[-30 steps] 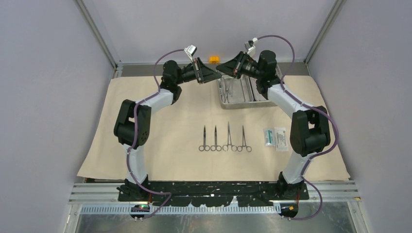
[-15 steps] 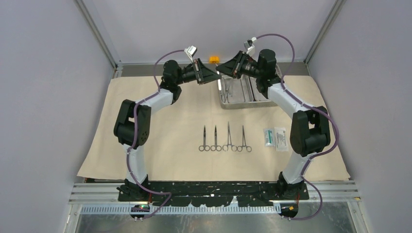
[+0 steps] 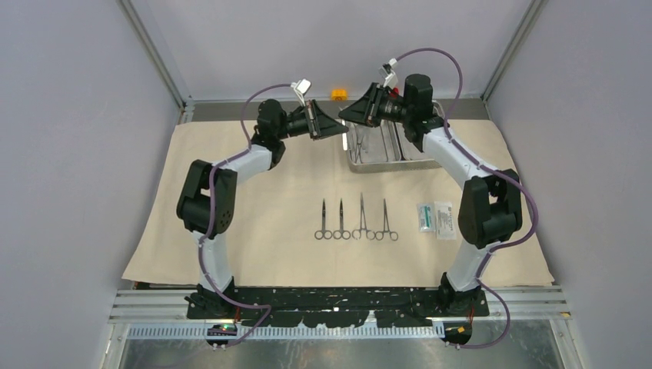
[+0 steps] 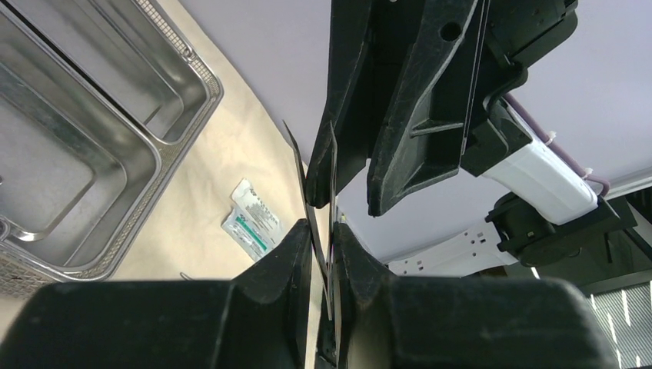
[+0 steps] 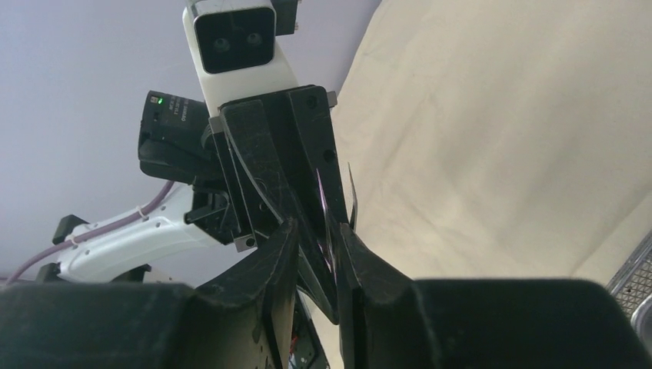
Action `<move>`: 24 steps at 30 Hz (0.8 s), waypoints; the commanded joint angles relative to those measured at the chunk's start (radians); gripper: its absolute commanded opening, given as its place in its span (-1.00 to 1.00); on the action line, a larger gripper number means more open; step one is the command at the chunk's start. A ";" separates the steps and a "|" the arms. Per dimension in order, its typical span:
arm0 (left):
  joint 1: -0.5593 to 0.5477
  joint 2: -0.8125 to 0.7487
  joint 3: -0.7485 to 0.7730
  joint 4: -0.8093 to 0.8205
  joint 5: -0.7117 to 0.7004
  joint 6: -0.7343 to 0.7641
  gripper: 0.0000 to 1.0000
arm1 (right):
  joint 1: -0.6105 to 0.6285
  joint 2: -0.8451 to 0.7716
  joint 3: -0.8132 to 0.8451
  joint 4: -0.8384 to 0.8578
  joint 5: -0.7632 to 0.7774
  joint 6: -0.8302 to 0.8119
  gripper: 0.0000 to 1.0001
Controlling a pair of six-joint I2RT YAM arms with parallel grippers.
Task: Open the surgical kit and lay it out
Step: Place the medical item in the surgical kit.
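Two claws meet in the air above the far cloth (image 3: 269,192); the left claw (image 4: 323,234) pinches the tweezers (image 4: 302,175); the right claw (image 5: 316,229) stands parted around their other end; the steel tray (image 3: 384,163) lies just right; nearer, two scissors and two clamps (image 3: 354,223) lie in a row with two packets (image 3: 435,217) to their right.

Plain lavender-grey walls (image 3: 69,115)

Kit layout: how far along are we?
Done: cloth spread, two scissors and two clamps in a row, two packets beside them. In hand: tweezers pinched by left hand, right hand open around them. Left: set tweezers down; a tool sits in the tray.
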 commanded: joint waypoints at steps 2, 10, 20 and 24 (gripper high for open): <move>0.004 -0.080 -0.023 0.004 0.063 0.052 -1.00 | -0.008 -0.067 0.075 -0.061 0.028 -0.131 -0.39; 0.004 -0.100 -0.054 0.003 0.086 0.073 -1.00 | -0.008 -0.074 0.119 -0.148 0.028 -0.212 -0.37; 0.004 -0.135 -0.088 -0.032 0.086 0.132 -1.00 | -0.014 -0.076 0.190 -0.286 0.049 -0.317 -0.36; 0.004 -0.200 -0.112 -0.285 0.041 0.314 -0.96 | -0.018 -0.087 0.224 -0.359 0.069 -0.381 -0.35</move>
